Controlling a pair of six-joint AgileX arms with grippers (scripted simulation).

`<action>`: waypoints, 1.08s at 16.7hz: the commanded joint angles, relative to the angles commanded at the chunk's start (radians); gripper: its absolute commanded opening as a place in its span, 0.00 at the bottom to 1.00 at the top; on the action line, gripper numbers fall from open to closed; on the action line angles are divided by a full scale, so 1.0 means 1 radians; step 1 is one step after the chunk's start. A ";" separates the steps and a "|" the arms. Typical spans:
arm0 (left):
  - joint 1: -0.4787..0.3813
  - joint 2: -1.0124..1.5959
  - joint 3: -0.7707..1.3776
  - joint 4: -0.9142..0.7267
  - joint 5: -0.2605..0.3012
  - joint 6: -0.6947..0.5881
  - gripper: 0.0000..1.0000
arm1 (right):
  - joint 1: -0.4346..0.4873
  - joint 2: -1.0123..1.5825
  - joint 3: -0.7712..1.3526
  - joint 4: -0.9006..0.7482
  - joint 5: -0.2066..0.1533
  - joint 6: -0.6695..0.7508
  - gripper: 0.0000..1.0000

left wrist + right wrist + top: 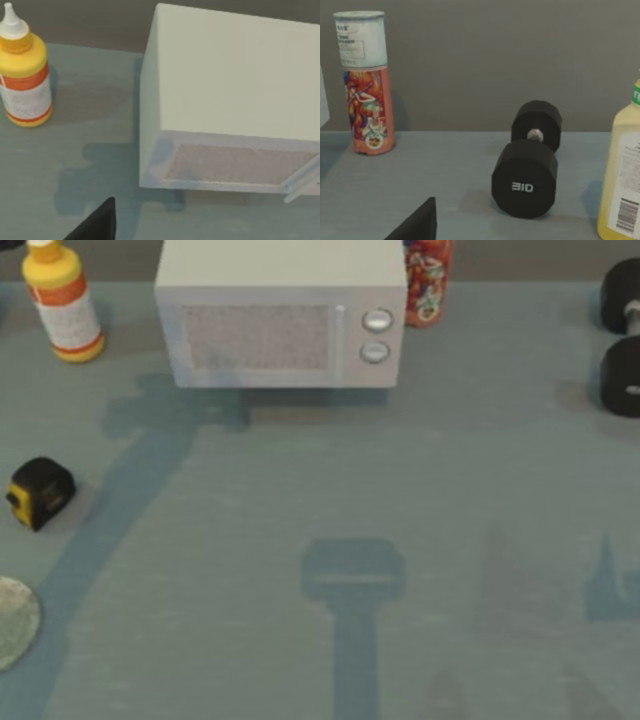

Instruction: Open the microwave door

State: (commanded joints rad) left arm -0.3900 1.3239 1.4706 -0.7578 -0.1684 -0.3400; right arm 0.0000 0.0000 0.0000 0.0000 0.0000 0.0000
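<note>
The white microwave [282, 310] stands at the back of the table, left of centre. Its door [255, 337], with the grey mesh window, lies flush with the front, shut. A pale bar handle [340, 337] runs down the door's right edge, next to two silver knobs [377, 320]. The left wrist view looks down on the microwave [230, 75], the door [235, 164] and the handle [302, 182] from a little in front. A black part of my left gripper [97, 225] shows there, apart from the door. A black part of my right gripper [420, 225] shows over bare table. Neither arm appears in the top view, only shadows.
A yellow bottle [62, 300] stands left of the microwave and a red can [428, 275] right of it. A black dumbbell [625, 335] lies at the back right, with a yellow bottle [622, 170] near it. A tape measure [40, 492] and a grey disc [15, 622] sit at the left edge.
</note>
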 joint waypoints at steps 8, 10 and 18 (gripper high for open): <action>-0.192 0.712 0.759 -0.407 -0.100 -0.179 1.00 | 0.000 0.000 0.000 0.000 0.000 0.000 1.00; -0.226 0.844 0.900 -0.483 -0.119 -0.212 1.00 | 0.000 0.000 0.000 0.000 0.000 0.000 1.00; -0.279 1.052 1.122 -0.600 -0.150 -0.266 1.00 | 0.000 0.000 0.000 0.000 0.000 0.000 1.00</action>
State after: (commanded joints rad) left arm -0.6691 2.3755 2.5923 -1.3580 -0.3189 -0.6056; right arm 0.0000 0.0000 0.0000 0.0000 0.0000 0.0000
